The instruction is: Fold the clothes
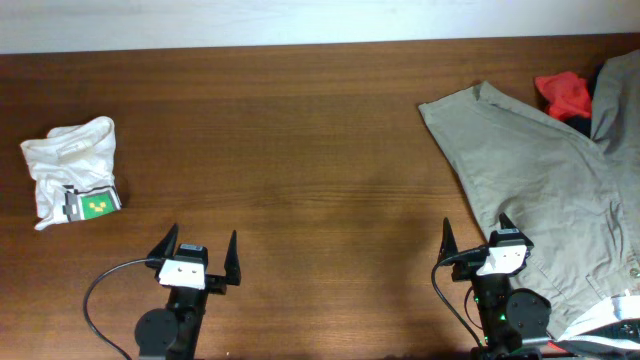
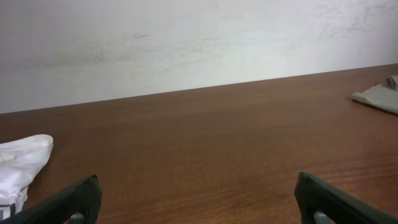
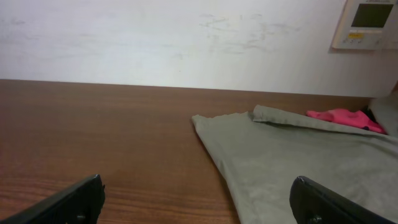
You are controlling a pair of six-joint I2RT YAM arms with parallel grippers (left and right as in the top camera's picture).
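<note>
The khaki grey-beige trousers lie spread flat at the table's right side, reaching from the back to the front right edge. In the right wrist view they fill the right half ahead. A corner of them shows far right in the left wrist view. My right gripper is open and empty at the front, its right finger over the trousers' left edge; it also shows in the right wrist view. My left gripper is open and empty over bare wood at the front left; it also shows in the left wrist view.
A small white garment with a green label lies crumpled at the left, also at the left edge of the left wrist view. A red garment and a dark one lie at the back right. A wall runs behind the table.
</note>
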